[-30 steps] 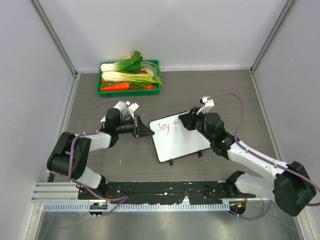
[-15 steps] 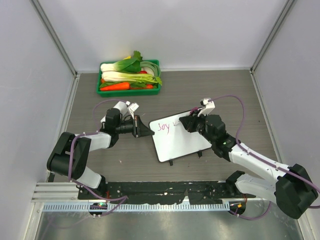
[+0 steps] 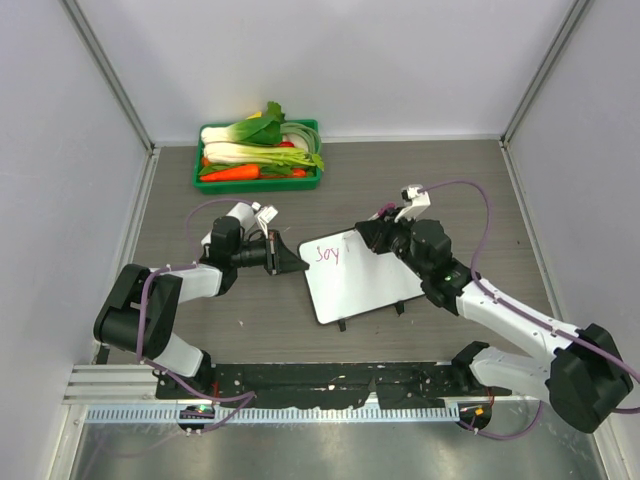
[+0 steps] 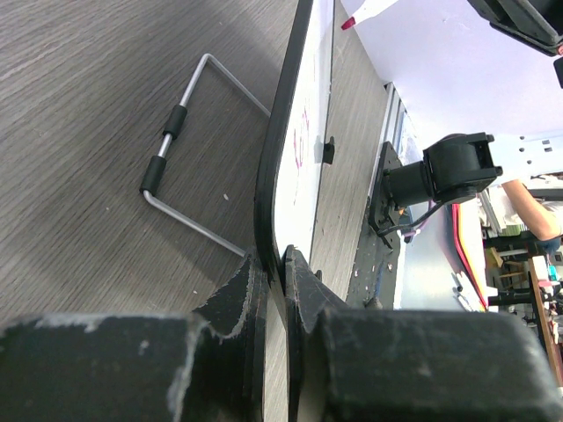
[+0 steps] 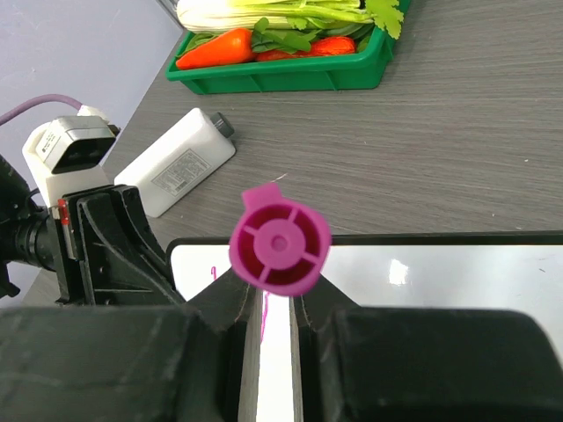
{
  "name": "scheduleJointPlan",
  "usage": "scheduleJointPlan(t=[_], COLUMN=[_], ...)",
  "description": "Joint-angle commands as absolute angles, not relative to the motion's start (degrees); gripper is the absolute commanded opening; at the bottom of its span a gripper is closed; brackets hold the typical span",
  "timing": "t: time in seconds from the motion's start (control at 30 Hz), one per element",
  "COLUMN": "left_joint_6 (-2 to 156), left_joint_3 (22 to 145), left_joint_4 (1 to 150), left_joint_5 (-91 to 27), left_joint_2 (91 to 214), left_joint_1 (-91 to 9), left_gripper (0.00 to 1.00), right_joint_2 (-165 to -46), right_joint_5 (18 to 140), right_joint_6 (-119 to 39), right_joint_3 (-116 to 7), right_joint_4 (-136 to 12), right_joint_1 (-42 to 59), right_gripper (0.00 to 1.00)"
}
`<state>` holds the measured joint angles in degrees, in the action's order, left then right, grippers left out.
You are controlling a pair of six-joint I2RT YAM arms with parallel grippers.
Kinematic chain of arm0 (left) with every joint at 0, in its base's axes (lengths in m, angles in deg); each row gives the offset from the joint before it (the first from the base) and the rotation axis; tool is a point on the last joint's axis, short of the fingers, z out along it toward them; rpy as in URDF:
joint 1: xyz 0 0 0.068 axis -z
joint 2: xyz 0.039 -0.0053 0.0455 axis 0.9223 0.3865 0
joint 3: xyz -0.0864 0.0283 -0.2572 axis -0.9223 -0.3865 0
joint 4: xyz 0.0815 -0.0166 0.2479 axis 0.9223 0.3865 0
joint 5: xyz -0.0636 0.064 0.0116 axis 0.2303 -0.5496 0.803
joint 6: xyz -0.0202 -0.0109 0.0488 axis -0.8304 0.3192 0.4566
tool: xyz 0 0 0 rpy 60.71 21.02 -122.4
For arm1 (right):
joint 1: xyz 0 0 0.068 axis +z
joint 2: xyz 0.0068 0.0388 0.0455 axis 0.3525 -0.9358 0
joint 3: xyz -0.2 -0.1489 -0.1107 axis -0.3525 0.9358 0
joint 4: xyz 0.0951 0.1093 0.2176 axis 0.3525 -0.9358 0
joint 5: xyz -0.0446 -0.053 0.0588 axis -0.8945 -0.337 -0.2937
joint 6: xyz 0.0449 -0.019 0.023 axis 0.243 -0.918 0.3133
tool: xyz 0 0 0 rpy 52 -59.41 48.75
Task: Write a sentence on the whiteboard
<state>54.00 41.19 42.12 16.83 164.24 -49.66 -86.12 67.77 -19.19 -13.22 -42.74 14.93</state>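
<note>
The whiteboard (image 3: 362, 280) stands tilted on wire feet at mid-table. Pink handwriting reading "Joy" (image 3: 327, 254), with a short stroke after it, runs along its top left. My left gripper (image 3: 286, 255) is shut on the board's left edge; the left wrist view shows the jaws pinching the dark rim (image 4: 280, 189). My right gripper (image 3: 374, 236) is shut on a pink marker (image 5: 280, 245), held over the board's upper edge right of the writing. The marker's tip (image 4: 349, 22) points at the white surface (image 5: 440, 281); I cannot tell whether it touches.
A green tray (image 3: 259, 183) of vegetables sits at the far left and also shows in the right wrist view (image 5: 290, 76). A white flat bottle-like object (image 5: 174, 172) lies between the tray and the board. A wire stand (image 4: 174, 136) props the board. Grey walls enclose the table.
A short pink stroke has appeared to the right of "Joy". My right gripper with the marker has shifted slightly toward the board's far edge. The left arm has not moved.
</note>
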Motion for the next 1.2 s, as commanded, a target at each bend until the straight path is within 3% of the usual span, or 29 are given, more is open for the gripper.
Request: scheduleJointPlan(t=[0.0, 1.17], left_joint_6=[57.35, 57.26], left_joint_3=[40.70, 40.79], left_joint_4=[43.68, 43.51], left_joint_5=[16.79, 16.71], left_joint_2=[165.48, 165.66], left_joint_1=[-49.07, -49.07], left_gripper=[0.00, 0.00], right_joint_2=[-87.88, -86.57], right_joint_5=[66.74, 66.65], right_joint_6=[-18.35, -18.79], right_joint_3=[-15.83, -13.20], right_joint_4=[-40.47, -41.89], right_joint_1=[14.43, 13.64], right_gripper=[0.01, 0.01])
